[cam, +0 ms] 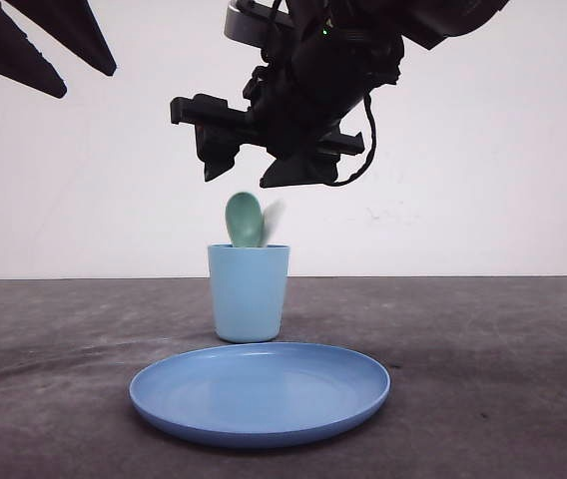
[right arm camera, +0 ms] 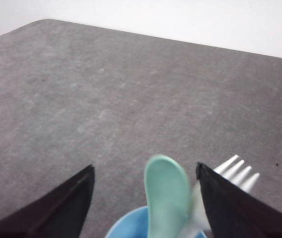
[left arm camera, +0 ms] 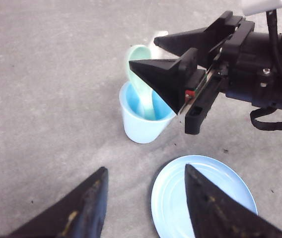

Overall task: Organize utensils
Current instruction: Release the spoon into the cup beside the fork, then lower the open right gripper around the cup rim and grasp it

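The mint-green spoon (cam: 245, 220) stands bowl-up in the light blue cup (cam: 249, 294). The white fork (cam: 273, 222) leans beside it in the cup, blurred. My right gripper (cam: 254, 172) hangs open just above them, touching neither. In the right wrist view the spoon (right arm camera: 167, 196) rises between the spread fingers of the right gripper (right arm camera: 145, 171), and the fork's tines (right arm camera: 238, 171) show past one finger. My left gripper (left arm camera: 146, 198) is open and empty, held high above the table; from there I see the cup (left arm camera: 141, 124) and the spoon (left arm camera: 140, 74) under the right gripper (left arm camera: 143, 53).
A round blue plate (cam: 261, 391) lies on the dark grey table in front of the cup, with nothing on it. The left gripper (cam: 89, 83) sits at the upper left of the front view. A white wall stands behind the table.
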You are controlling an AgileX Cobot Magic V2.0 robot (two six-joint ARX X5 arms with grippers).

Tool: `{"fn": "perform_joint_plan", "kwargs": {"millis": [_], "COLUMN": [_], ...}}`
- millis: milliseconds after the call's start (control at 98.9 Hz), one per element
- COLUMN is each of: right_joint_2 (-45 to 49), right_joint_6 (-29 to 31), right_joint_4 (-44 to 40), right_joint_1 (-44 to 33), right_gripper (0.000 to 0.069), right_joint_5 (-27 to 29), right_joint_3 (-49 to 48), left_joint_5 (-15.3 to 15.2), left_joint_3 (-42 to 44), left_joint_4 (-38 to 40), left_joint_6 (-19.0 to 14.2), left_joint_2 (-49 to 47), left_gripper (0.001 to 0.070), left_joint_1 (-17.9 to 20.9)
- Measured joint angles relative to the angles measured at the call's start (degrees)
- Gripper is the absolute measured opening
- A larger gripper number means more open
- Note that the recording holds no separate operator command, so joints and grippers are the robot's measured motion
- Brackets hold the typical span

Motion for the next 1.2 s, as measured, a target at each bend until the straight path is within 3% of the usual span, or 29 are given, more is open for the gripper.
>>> {"fn": "perform_joint_plan", "kwargs": {"millis": [192,455,748,809,930,1203], "right_joint_2": [-3.0,-19.1,-22.9,-22.5,-21.5,-15.0], "right_joint_6": [0.0,0.2,6.6,7.6,9.8,13.7], "right_joint_4": [-5.9,-28.4,-51.0,-52.3,-51.0,-46.2], "right_joint_1": [0.6,5.6,8.5,8.4,8.0,5.8], "right_gripper": [0.0421,0.0413,0.0415,0.0468,0.0681,0.0681], "right_joint_5": [-0.1,-0.1,-0.1,-0.1,-0.1,-2.8], "right_joint_3": [0.0,0.2,0.2,0.2,0.2,0.2], "left_joint_5": [0.0,0.0,0.0,0.0,0.0,0.0], "left_joint_3": [0.0,0.0,0.0,0.0,0.0,0.0], "left_joint_4": [-0.2,-0.8,-1.0,-1.1,-1.1,-1.3], "left_joint_6": [0.0,0.0,0.0,0.0,0.0,0.0], "left_joint_2": [0.0,0.0,0.0,0.0,0.0,0.0], "left_gripper": [0.0291,0.0291,0.0291,0.0291,0.0291,0.0291], "left_joint_1": [0.0,0.0,0.0,0.0,0.0,0.0]}}
